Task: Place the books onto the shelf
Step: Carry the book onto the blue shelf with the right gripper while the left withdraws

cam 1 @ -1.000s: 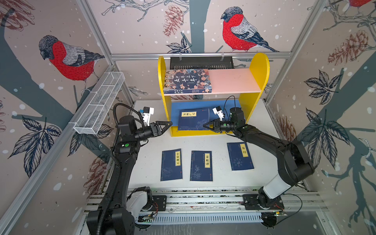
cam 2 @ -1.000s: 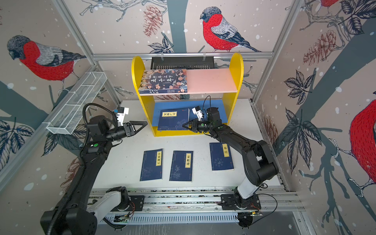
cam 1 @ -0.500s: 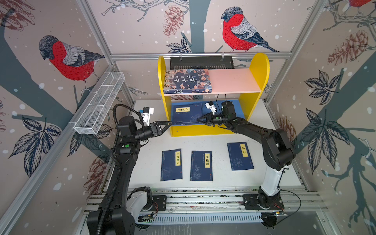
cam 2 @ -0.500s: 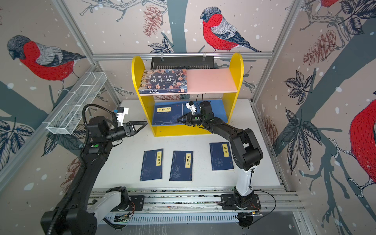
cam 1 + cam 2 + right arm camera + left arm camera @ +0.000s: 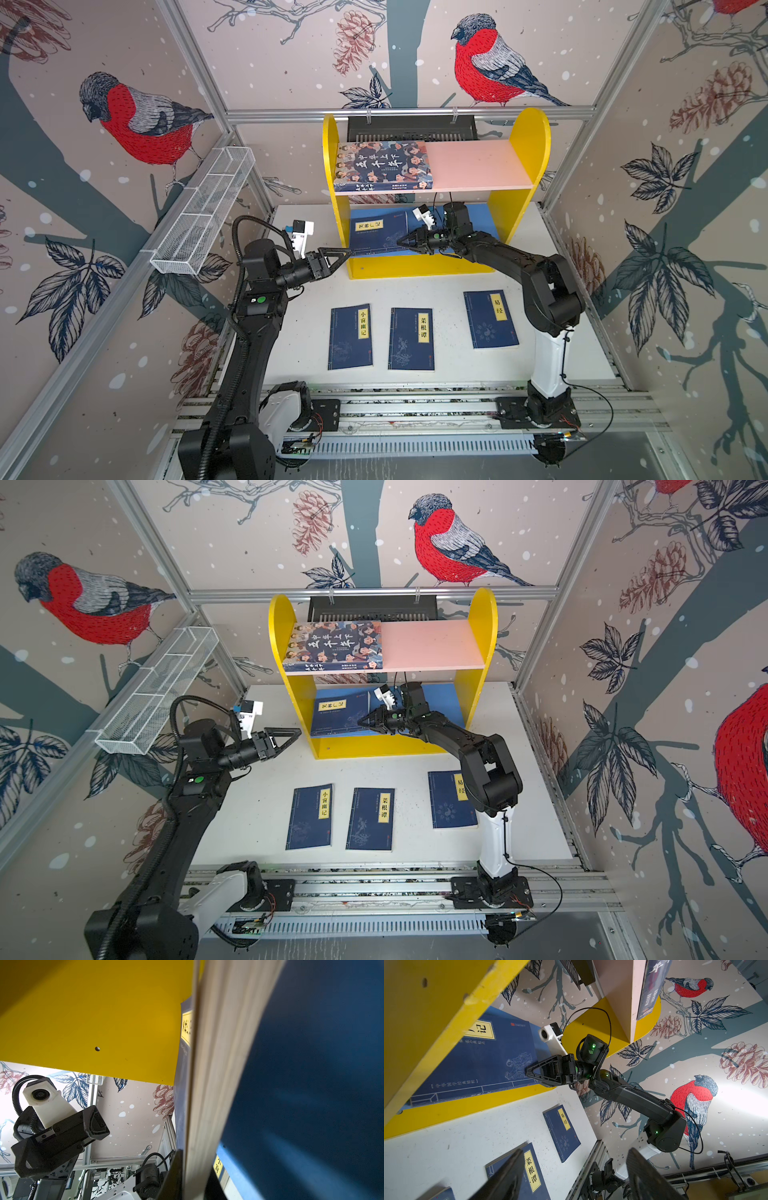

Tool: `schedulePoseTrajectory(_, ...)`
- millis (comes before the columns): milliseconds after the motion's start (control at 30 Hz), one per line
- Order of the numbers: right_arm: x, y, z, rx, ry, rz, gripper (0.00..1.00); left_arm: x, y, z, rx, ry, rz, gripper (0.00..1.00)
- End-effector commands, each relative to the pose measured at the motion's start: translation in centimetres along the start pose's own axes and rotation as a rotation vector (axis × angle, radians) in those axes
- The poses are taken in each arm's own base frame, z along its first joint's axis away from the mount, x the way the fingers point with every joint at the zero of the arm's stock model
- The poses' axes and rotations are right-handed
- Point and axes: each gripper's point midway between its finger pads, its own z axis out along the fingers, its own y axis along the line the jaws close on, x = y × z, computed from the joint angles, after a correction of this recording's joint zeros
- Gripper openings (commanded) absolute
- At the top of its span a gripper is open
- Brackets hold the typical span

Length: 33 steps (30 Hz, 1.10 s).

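Thin navy-blue book (image 5: 374,239) lies mid-frame on the yellow two-tier shelf (image 5: 415,266). My right jaws pinch it; left jaws gape, empty. Pulling back while pinching could drag it off.

White wire-mesh basket (image 5: 203,212), long and narrow with compartments, mounted slanted on the left wall's frame bar, seen in both top views. Black slotted tray (image 5: 411,129) hangs by two clips from the back aluminium crossbar (image 5: 282,114). White counter (image 5: 440,291), lightly scuffed. Aluminium rail (image 5: 415,409) runs along the counter's front edge, with a white slotted strip (image 5: 415,446) just in front of it. Wall panels are printed with red-breasted birds (image 5: 490,62), pinecones (image 5: 353,41), leaves and branches.
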Motion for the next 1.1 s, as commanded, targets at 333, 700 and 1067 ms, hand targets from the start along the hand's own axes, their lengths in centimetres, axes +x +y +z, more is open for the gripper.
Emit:
schedulePoseTrajectory(333,-0.7,0.0,-0.2,0.034,-0.018,-0.023,0.41,-0.7,1.7,-0.2,-0.104,-0.049,0.054,0.78)
schedulePoseTrajectory(700,-0.8,-0.7,-1.0,0.151,-0.040,-0.019,0.55,-2.4,7.4,-2.4,-0.507,-0.092,0.254,0.79)
schedulePoseTrajectory(1067,-1.3,-1.7,-2.5,0.301,-0.107,-0.027,0.59,-1.0,10.5,-2.6,-0.597,-0.044,0.382,0.79)
